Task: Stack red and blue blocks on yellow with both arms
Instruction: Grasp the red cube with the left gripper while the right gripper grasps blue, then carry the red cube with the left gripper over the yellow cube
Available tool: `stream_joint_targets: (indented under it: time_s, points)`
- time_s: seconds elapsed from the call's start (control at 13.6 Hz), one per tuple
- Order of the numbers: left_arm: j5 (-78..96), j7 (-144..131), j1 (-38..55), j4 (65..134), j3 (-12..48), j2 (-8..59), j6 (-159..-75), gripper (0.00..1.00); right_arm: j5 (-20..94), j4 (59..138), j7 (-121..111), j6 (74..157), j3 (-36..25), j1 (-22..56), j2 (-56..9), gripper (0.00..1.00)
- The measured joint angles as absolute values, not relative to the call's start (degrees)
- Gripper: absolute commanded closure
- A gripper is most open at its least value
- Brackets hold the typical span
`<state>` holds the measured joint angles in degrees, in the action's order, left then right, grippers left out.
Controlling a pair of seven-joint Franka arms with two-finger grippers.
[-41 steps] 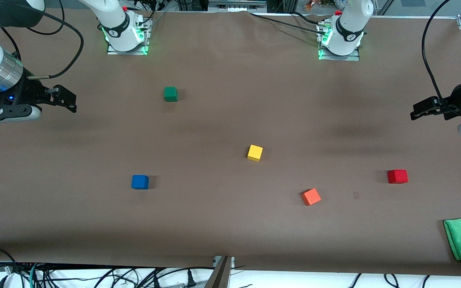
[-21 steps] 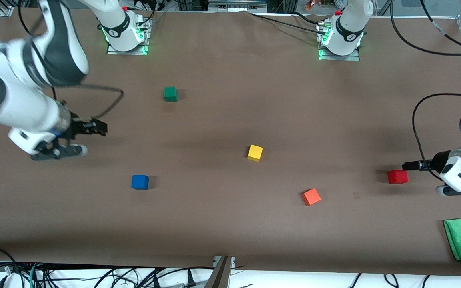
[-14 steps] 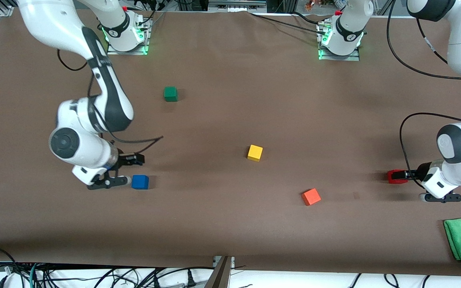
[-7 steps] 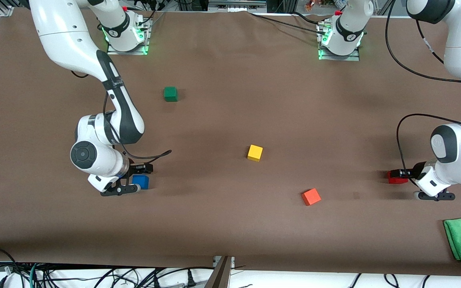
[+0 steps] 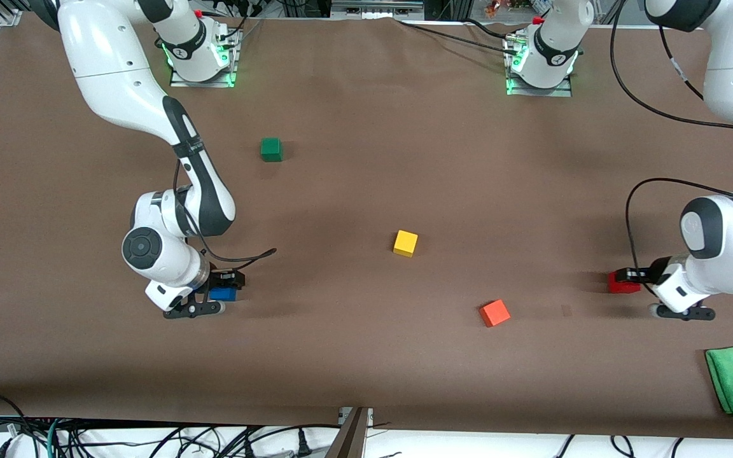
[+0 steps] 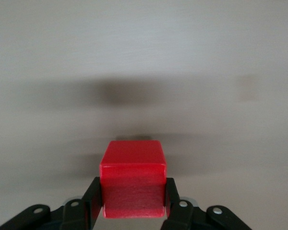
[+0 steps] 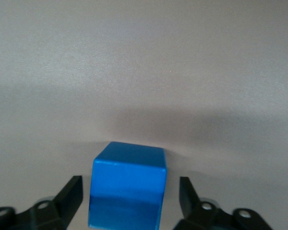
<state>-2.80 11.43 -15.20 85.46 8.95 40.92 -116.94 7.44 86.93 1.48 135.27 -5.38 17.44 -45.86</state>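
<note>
Left end effector [image 6: 132, 203]: fingers pressed flat against both sides of red block [image 5: 621, 282], right of frame. Right end effector [image 7: 129, 199]: fingers spread wide, blue block [image 5: 221, 293] between them untouched, left of frame. Yellow block [image 5: 405, 243]: bare bench [image 5: 366, 356], frame centre, well apart from both

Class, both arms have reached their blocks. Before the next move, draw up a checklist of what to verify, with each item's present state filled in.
1. Left gripper fingers against both sides of the red block: ok.
2. Right gripper closed on the blue block: not ok, gaps show either side.
3. Blue block centred between the right fingers: ok.
4. Yellow block top bare: ok.
5. Orange block and green block apart from the yellow block: ok.
6. Red block lifted off the table: cannot tell.
</note>
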Motion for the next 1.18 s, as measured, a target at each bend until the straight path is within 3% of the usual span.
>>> stream_joint_targets:
  time_s: [0.15, 0.44, 0.59, 0.81, 1.18]
  points:
    - [-2.8, 10.8, -12.0, 85.4, 13.3, 39.0, -115.4, 0.94, 7.4, 86.0, 1.5, 135.4, -5.4, 17.4, -46.1, 0.22]
    - [-2.8, 5.6, -3.6, 85.3, 19.2, 38.4, -115.1, 0.88, 7.5, 85.3, 1.5, 135.2, -5.4, 17.2, -46.1, 0.7]
    - [-2.8, -3.4, 2.5, 85.2, 19.6, 38.4, -115.1, 0.88, 7.6, 84.6, 1.5, 133.0, -5.5, 17.1, -46.1, 0.82]
    - [-2.8, -12.5, 11.9, 84.1, 19.4, 38.5, -115.2, 0.88, 7.9, 83.0, 1.4, 129.1, -5.5, 16.7, -45.6, 0.82]
    - [-5.1, -14.3, 18.5, 83.6, 18.8, 39.9, -118.5, 0.87, 9.2, 75.4, 2.2, 114.2, -5.2, 17.1, -41.5, 0.81]
